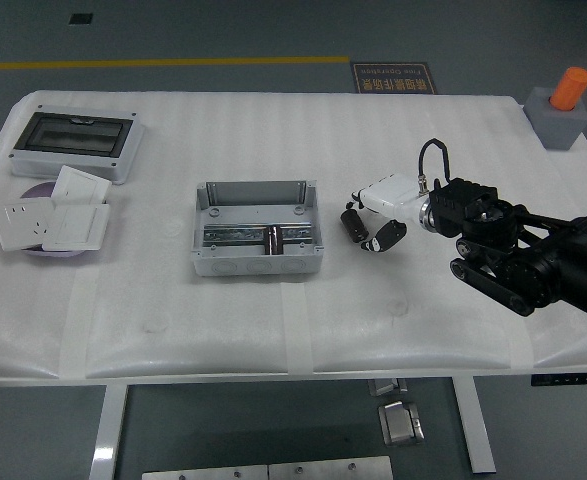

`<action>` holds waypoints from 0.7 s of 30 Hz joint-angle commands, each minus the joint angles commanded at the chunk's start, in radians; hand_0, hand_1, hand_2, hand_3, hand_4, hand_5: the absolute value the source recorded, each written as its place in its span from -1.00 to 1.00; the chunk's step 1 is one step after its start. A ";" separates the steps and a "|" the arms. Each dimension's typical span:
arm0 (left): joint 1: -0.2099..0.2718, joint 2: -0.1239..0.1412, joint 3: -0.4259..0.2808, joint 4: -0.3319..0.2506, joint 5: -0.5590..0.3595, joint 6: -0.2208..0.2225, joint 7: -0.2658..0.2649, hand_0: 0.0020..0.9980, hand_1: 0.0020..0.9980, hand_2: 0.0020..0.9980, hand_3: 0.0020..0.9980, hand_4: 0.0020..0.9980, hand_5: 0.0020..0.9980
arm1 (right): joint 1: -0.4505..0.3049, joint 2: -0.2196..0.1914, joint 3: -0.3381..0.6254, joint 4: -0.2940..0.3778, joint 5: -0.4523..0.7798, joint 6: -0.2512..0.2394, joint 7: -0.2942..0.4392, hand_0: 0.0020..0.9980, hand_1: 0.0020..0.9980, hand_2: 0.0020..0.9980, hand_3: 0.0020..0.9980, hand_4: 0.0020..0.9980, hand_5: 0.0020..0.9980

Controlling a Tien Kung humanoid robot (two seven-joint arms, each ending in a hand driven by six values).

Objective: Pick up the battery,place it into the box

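Observation:
A grey open box stands in the middle of the white table. A dark cylindrical battery lies inside it, right of centre, on the metal rail. My right hand, white with black fingertips, hovers just right of the box, apart from it. Its fingers are relaxed, point down at a slant and have a small black cylinder between them. The black right arm comes in from the right edge.
A grey enclosure with a dark clear lid stands at the back left. White switch plates lie on a purple disc at the left. A grey block with an orange cylinder stands at the back right corner.

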 joint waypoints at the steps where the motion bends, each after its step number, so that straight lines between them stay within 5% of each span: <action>1: 0.000 0.000 0.001 0.000 -0.001 0.000 0.000 0.25 0.26 -0.06 0.05 -0.02 -0.71 | -0.001 0.000 -0.001 -0.001 0.001 -0.002 -0.001 0.60 0.47 0.45 0.55 0.29 -0.45; 2: 0.000 0.000 0.002 0.000 -0.002 0.000 -0.001 0.25 0.26 -0.06 0.05 -0.02 -0.71 | -0.002 0.000 -0.002 -0.001 0.002 -0.005 -0.001 0.60 0.47 0.45 0.55 0.29 -0.45; 3: 0.000 0.000 0.003 0.000 -0.003 0.001 -0.001 0.25 0.27 -0.05 0.05 -0.02 -0.71 | -0.002 0.001 -0.002 -0.002 0.004 -0.007 -0.002 0.53 0.37 0.27 0.41 -0.03 -0.61; 14: 0.000 0.000 0.005 0.000 -0.006 0.004 -0.004 0.25 0.26 -0.05 0.05 -0.02 -0.70 | -0.008 -0.002 -0.020 -0.005 0.039 -0.043 -0.010 0.49 0.35 0.22 0.37 -0.19 -0.71; 21: 0.005 -0.004 0.003 0.000 -0.008 0.005 -0.001 0.25 0.26 -0.05 0.06 -0.03 -0.70 | -0.004 -0.047 -0.122 0.059 0.157 -0.171 -0.044 0.45 0.32 0.20 0.36 -0.31 -0.83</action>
